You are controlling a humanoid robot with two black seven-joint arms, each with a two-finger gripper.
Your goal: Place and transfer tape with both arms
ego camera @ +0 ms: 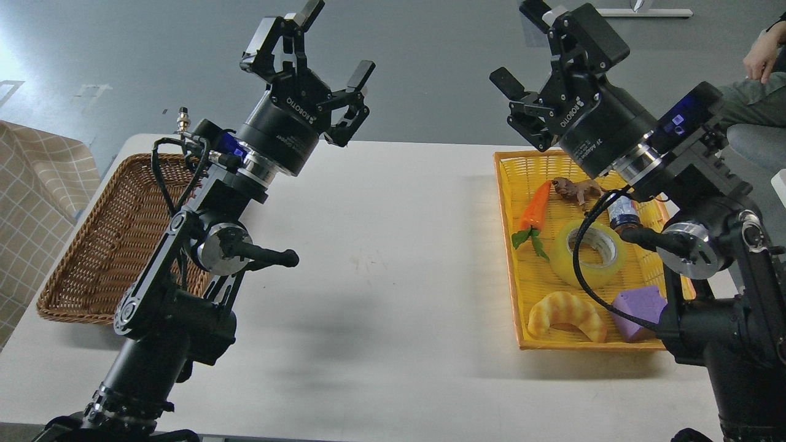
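Brown wicker basket [92, 258] at 9 o'clock on the white desk [381, 258]. Left gripper [328, 49], raised at 11 o'clock, jaws wide, empty. Right gripper [522, 43], at 1 o'clock, likewise wide, empty. Tape [588, 253] lies at 3 o'clock in the yellow basket [513, 184], between carrot [535, 209] and croissant [566, 314].

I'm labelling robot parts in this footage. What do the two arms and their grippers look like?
Both arms are black, jointed, with silver joint discs. The left gripper and right gripper are black two-finger units with white ROBOTIQ lettering on round bodies. Blue-lit modules sit near each wrist. Black cables loop along both arms; the right one crosses in front of the yellow basket.
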